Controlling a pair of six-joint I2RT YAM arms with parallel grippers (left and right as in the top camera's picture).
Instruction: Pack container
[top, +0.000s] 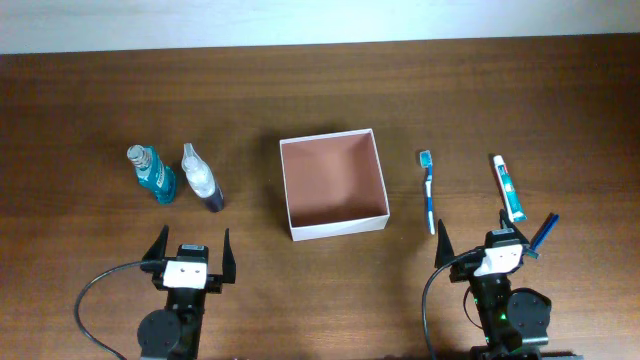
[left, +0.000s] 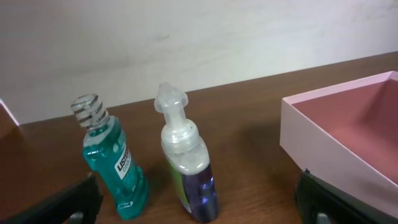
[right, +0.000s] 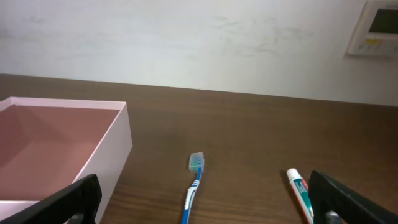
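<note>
Left gripper (top: 192, 243): jaws spread wide, nothing between them; dark fingertips (left: 62, 205) in the lower corners of the left wrist view.
Right gripper (top: 490, 238): also wide apart, empty; fingertips (right: 68, 202) low at both edges of the right wrist view.
Ahead of left gripper: Listerine mouthwash bottle (top: 155, 175) (left: 115, 165), upright, teal liquid, clear ribbed cap, "LISTER…" legible sideways on the label.
Just beside it, on its right: pump bottle (top: 203, 180) (left: 189, 168), upright, clear top, purple base; label print too small to read.
Ahead of right gripper: toothbrush (top: 430, 190) (right: 194, 186), blue and white, lying flat, bristle end away from the robot.
Right of toothbrush, apart from it: toothpaste tube (top: 508, 187) (right: 300, 190), white with teal print and a red band; wording unreadable.
Container (top: 340, 226) (left: 329, 149) (right: 118, 149): mid-table between bottles and toothbrush, touching neither; white walls, reddish-brown inside, nothing in it.
Table (top: 80, 100): dark brown wood.
Wall panel (right: 379, 28): white, small display, text illegible.
</note>
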